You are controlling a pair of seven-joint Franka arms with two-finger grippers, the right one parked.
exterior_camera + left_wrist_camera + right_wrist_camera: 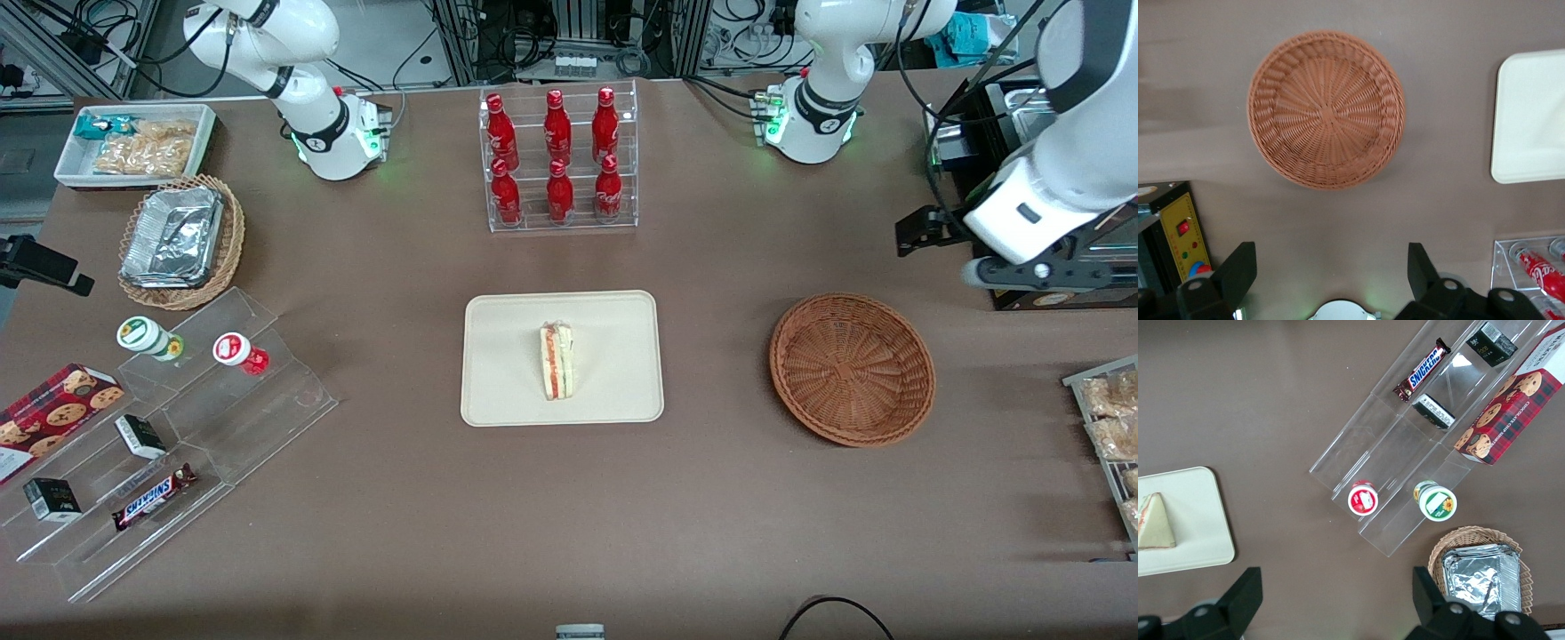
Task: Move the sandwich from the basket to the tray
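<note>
Cream tray point(613, 391) holds the sandwich point(557, 361) on edge at its middle, so the job looks done; the basket point(852, 368) sits bare, the gripper point(1331, 279) hanging wide-fingered above it, holding nothing.

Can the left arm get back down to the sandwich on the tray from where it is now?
Probably yes: the end effector hangs open above the empty basket, and nothing covers the sandwich on the tray.
</note>
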